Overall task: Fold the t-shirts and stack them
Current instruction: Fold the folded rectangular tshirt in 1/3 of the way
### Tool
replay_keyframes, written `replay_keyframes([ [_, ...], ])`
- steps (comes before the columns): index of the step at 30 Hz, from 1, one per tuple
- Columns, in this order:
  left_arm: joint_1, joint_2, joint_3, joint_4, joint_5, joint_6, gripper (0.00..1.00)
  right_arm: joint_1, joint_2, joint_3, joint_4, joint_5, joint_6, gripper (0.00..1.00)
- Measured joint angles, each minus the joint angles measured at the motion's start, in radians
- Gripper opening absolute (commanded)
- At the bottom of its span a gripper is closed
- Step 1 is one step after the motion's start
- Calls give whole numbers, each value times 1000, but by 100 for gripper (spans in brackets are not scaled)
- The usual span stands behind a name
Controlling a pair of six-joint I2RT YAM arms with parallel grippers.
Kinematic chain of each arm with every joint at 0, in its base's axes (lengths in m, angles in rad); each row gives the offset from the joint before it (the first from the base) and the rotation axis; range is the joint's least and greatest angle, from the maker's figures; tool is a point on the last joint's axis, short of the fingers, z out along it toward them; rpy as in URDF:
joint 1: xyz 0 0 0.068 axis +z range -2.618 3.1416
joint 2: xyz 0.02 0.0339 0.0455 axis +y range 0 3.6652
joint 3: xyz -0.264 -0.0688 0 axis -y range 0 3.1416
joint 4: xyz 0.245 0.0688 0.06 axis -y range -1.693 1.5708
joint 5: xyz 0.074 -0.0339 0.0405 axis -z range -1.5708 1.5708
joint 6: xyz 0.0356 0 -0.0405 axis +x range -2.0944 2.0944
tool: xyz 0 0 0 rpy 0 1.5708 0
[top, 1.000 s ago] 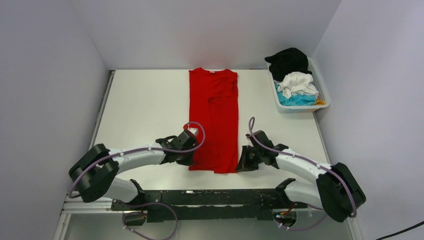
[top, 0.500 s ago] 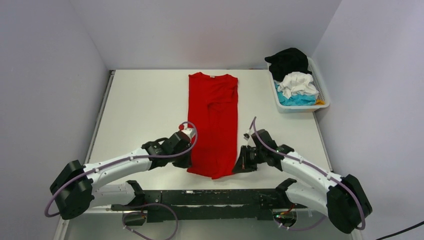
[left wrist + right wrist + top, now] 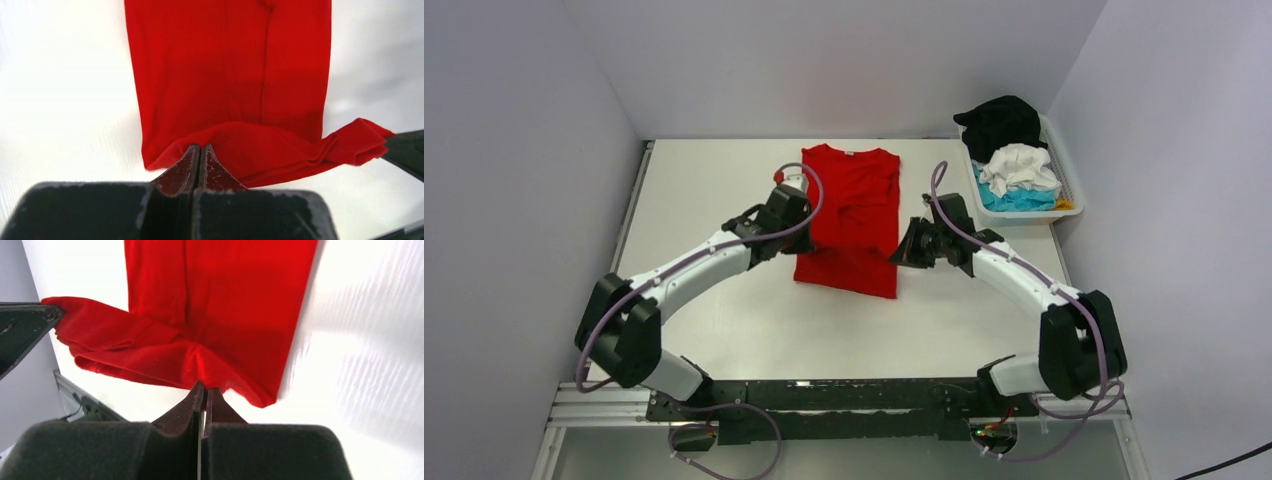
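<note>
The red t-shirt lies as a narrow strip in the middle of the table, collar at the far end, its near end lifted and carried over itself. My left gripper is shut on the hem's left corner; in the left wrist view the red cloth hangs from the tips. My right gripper is shut on the hem's right corner; in the right wrist view the cloth is pinched there. Black, white and turquoise shirts lie in the basket.
The white slatted basket stands at the far right against the wall. The table's left edge runs along the left wall. Walls close in the table on the left, far and right sides.
Both grippers have moved away from the near edge toward the far end, carrying the red shirt's hem up and over its lower half. The strip now looks much shorter.
</note>
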Motion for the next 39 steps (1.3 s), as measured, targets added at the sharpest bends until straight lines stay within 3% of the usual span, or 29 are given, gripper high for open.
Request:
replay_keyframes([
  [16,199,371,375,15,62,103,0,-72,367,312,111,87,-35,0],
  [31,231,560,512,38,159,159,1,-90,458,361,127,225,-13,2],
  [32,233,570,526,37,160,161,7,-92,473,373,129,225,-13,5],
  [34,238,590,554,34,159,164,30,-98,508,396,134,225,-13,13],
  [35,242,597,567,28,159,163,36,-101,527,410,135,225,-12,22],
  [36,245,601,576,24,159,169,51,-104,545,424,134,225,-13,40],
  [38,256,603,594,14,158,175,93,-111,575,452,132,225,-17,76],
  [39,261,602,598,14,158,175,99,-115,584,467,129,224,-22,88],
])
